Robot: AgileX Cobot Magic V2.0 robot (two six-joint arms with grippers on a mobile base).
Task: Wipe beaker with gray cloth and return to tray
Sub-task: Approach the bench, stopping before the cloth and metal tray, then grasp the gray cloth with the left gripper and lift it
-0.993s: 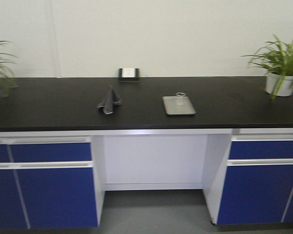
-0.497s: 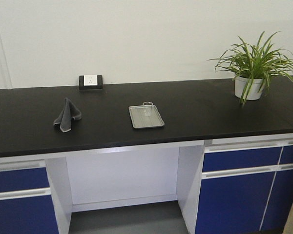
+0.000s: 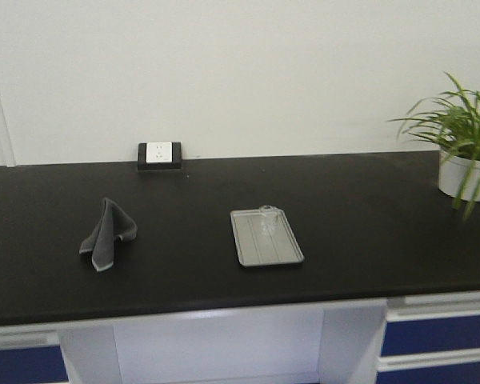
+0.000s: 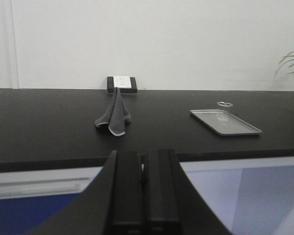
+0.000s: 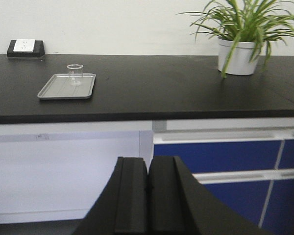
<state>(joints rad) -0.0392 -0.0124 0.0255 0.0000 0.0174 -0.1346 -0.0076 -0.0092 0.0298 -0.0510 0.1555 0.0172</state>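
The beaker (image 3: 267, 218) stands straight up, open mouth on top, at the far end of the tray (image 3: 264, 246), the end near the wall. The tray lies flat on the black counter (image 3: 368, 224), its long side running from the front edge toward the wall. The gray cloth (image 3: 108, 234) stands well off to its left, bunched up into a peak. My left gripper (image 4: 144, 164) and my right gripper (image 5: 148, 166) are out in front of the counter, fingers pressed together, holding nothing.

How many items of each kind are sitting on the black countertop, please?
gray cloth: 1
beaker: 1
tray: 1
potted plant: 1
socket box: 1
Total: 5
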